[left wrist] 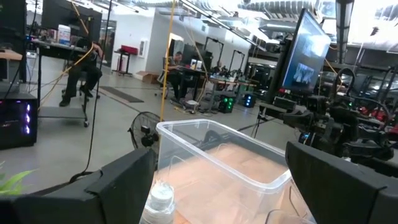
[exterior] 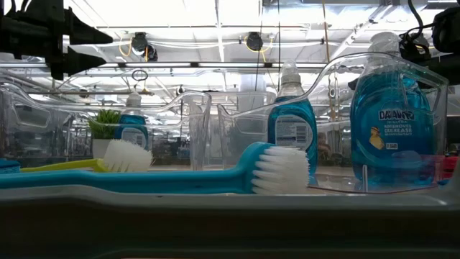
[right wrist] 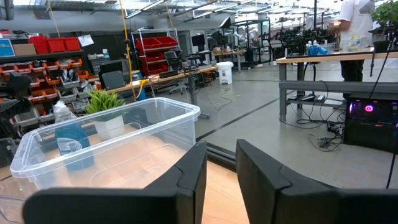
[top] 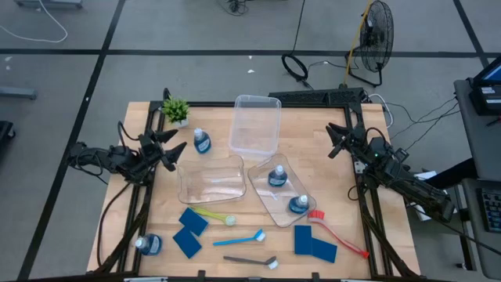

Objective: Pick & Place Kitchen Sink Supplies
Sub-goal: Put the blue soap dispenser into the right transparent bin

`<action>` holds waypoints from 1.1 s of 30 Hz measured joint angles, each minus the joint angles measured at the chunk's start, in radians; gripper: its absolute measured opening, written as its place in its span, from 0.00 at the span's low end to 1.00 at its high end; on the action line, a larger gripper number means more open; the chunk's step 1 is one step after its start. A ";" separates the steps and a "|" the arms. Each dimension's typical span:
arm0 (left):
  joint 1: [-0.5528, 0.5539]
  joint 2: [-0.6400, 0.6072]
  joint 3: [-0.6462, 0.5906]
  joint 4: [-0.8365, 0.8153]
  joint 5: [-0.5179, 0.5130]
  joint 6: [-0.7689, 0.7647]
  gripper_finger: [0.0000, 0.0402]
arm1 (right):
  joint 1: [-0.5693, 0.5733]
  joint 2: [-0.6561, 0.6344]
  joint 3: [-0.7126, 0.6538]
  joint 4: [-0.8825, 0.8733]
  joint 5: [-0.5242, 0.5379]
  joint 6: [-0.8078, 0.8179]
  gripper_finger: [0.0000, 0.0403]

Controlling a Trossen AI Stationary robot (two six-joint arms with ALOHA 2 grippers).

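Bottle (left wrist: 158, 200) cut off behind left hand (left wrist: 221, 186).

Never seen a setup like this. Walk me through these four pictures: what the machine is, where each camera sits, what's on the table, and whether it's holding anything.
It is a robot with two dark arms at a wooden table. One picture looks straight down, one looks level across the tabletop, and one comes from each wrist.

The left gripper and the right gripper hover at the table's sides, the left open, the right nearly closed, both holding nothing.

Three clear plastic bins lie in the middle; one holds two blue soap bottles. Another bottle stands near a small potted plant, and a fourth lies at the front left corner. Four blue sponges and four brushes lie along the front: red, light-blue, yellow-green and dark-grey.
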 joint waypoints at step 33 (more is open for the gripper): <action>0.363 0.960 0.716 -1.039 0.208 -0.587 0.90 | 0.000 0.000 0.000 0.000 0.000 0.000 0.18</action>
